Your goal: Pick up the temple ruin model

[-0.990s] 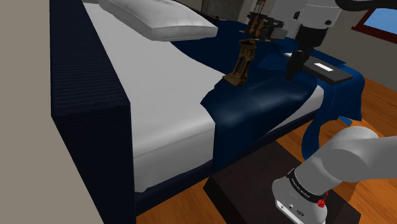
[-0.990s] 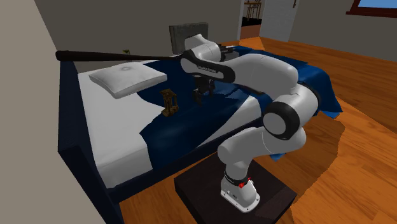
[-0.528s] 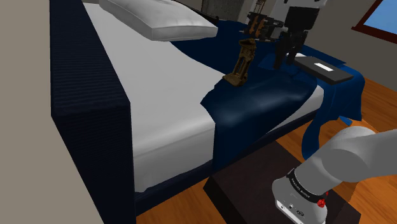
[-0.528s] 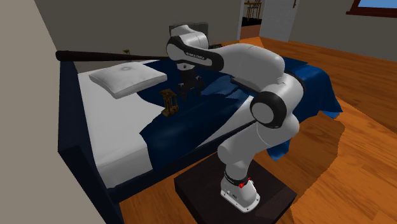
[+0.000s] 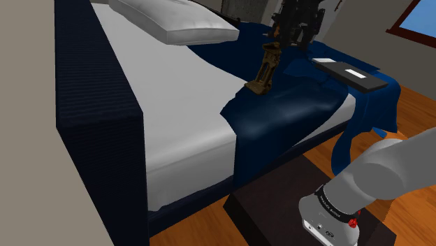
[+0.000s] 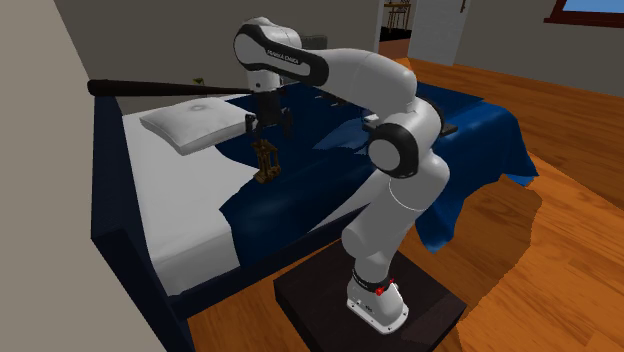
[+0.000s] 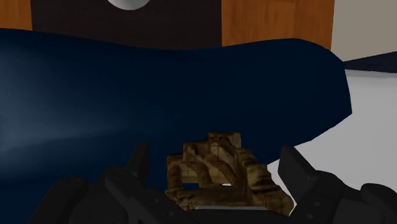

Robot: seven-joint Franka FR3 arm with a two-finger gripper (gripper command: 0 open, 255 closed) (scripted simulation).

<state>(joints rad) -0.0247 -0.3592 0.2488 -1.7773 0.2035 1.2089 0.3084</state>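
Temple ruin model (image 5: 265,70): brown, upright on the navy blanket (image 5: 293,112) of the bed (image 5: 98,119), just beside the blanket's folded edge where the white sheet (image 5: 175,91) begins. Tool (image 6: 268,124): just above the model, fingers (image 7: 139,162) apart; seen along the tool, the model sits between them with a gap at each side, untouched. Around it: white pillow (image 6: 200,122) towards the bed's head, apart from the model; flat black slab (image 5: 349,73) with a white label on the blanket, to the shoulder view's right of the model, apart from it; long dark bar (image 6: 150,88) across the head end. Edges and room: bare sheet between the model and the bed's dark wall; blanket hanging over the near side towards the wooden floor (image 6: 540,250); stand (image 5: 279,203) close against that side
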